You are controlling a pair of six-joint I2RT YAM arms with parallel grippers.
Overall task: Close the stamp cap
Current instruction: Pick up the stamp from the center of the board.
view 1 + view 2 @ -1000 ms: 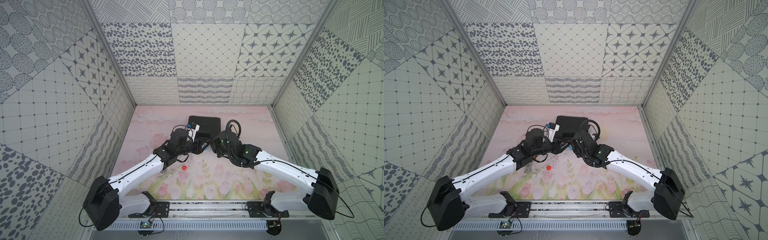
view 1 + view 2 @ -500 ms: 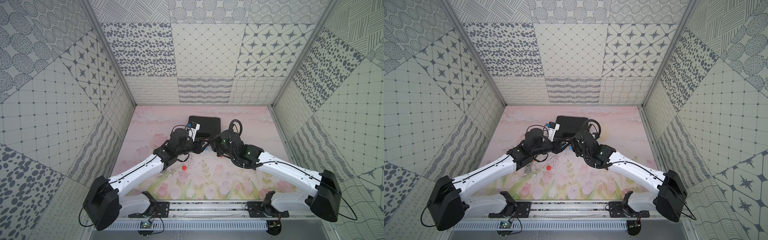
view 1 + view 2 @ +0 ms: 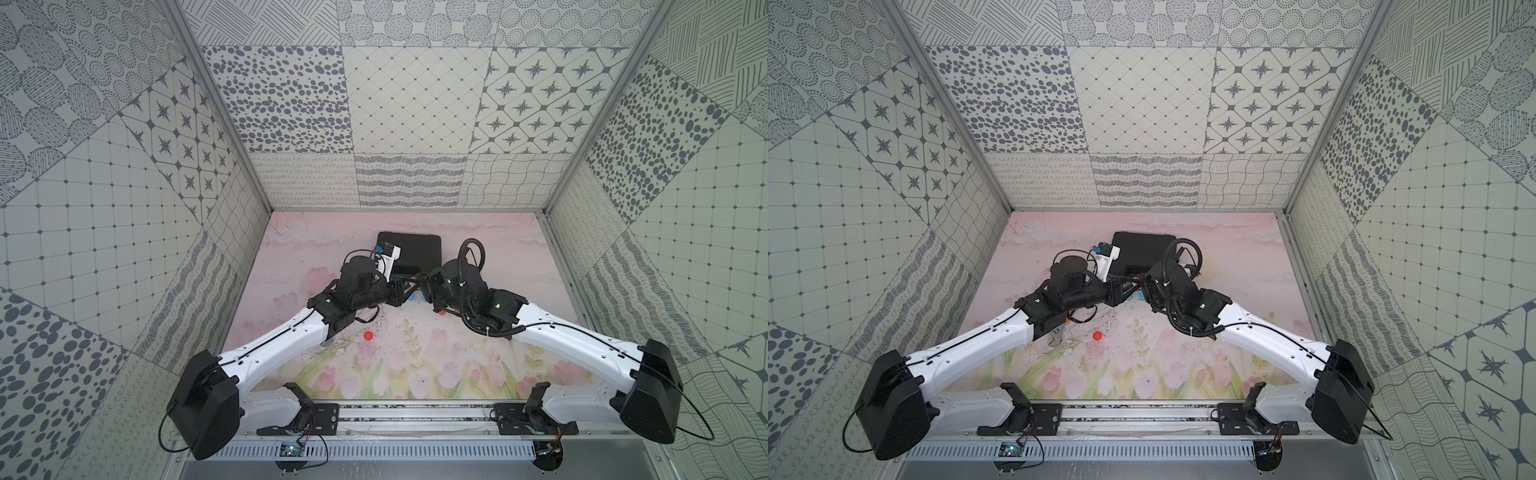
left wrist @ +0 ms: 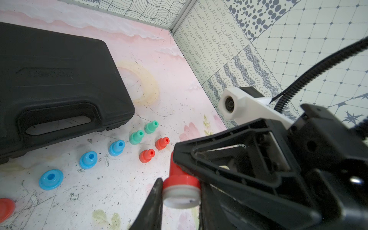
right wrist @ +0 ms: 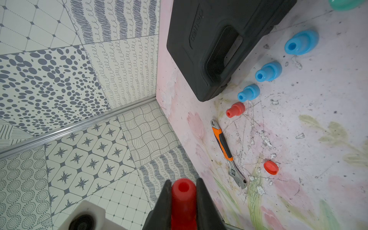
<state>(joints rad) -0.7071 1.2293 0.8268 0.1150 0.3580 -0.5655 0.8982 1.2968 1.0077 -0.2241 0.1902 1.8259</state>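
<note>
Where the right claw (image 5: 183, 182) pinches, the stamp (image 5: 184, 203) sits.

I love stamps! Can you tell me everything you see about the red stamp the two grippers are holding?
The red stamp looks like smooth plastic: a narrow stem with a hole in its tip, widening to a round collar with a white end. It seems held up off the table. The right gripper is shut on the stem; the left gripper pinches the wide collar. The white end is bare: a loose red cap lies on the table.
</note>
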